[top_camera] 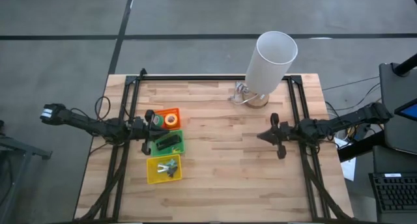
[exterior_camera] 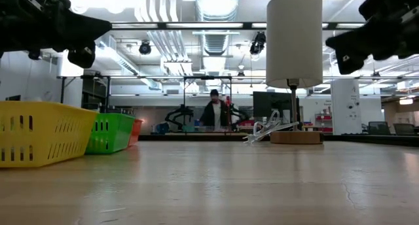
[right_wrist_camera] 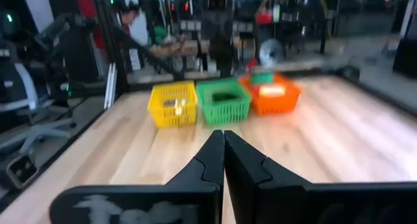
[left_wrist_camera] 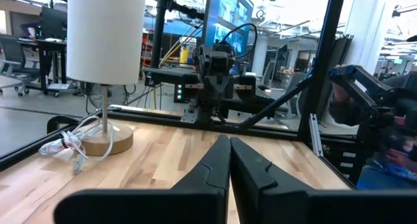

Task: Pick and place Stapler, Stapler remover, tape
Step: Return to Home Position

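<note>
baskets sit in a row on the left of the desk (top_camera: 221, 185): the tape (top_camera: 171, 120) lies in the orange basket (top_camera: 176, 111), the stapler (top_camera: 168, 140) in the green basket (top_camera: 181, 149), staple removers (top_camera: 169, 167) in the yellow basket (top_camera: 152, 178). the left end effector (top_camera: 148, 127) hangs just beside them, fingers pressed together, holding nothing. the right end effector (top_camera: 262, 137), equally narrow and empty, hangs well apart, nearer the white lamp (top_camera: 273, 55).

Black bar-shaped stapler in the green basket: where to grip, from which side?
Probably pinch the black bar-shaped stapler at mid-length, across its narrow width, coming straight down: it lies slanted inside the green plastic basket, whose walls block a sideways approach. The left gripper, shut, hangs nearest.
</note>
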Controlling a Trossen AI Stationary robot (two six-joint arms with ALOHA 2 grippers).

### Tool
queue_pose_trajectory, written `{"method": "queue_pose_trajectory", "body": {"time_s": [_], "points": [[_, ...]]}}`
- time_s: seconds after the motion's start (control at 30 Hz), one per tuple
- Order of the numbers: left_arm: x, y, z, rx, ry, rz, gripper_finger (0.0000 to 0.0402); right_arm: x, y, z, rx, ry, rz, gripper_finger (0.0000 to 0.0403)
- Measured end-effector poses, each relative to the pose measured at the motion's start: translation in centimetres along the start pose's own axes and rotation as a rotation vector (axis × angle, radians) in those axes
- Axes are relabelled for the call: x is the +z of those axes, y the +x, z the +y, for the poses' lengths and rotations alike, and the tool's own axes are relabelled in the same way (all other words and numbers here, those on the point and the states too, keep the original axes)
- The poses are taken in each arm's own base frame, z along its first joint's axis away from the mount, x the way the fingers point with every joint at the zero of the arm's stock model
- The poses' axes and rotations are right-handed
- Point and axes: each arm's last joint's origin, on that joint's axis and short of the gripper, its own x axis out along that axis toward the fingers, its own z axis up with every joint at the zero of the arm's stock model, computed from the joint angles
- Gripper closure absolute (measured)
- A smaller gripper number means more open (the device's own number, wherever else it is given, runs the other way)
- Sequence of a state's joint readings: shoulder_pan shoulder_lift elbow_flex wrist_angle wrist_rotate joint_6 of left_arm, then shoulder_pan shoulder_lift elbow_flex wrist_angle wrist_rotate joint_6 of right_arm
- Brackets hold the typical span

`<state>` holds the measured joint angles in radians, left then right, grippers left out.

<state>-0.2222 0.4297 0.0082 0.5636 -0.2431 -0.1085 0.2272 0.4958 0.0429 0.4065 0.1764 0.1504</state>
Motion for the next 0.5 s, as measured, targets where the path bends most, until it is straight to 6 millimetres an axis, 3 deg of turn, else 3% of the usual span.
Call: {"method": "queue_pose_trajectory", "body": {"time_s": [0.23, 0.5], "points": [[0.0, 0.0, 0.0, 0.001, 0.001, 0.003, 0.0388, -0.8, -1.4, -0.3, -0.009, 0.065, 0.091, 0.0394], [-0.1, 0.0, 0.0, 0.001, 0.001, 0.005, 0.0390, -0.4, -2.4, -0.4, 0.016, -0.032, 0.044, 0.0394]]}}
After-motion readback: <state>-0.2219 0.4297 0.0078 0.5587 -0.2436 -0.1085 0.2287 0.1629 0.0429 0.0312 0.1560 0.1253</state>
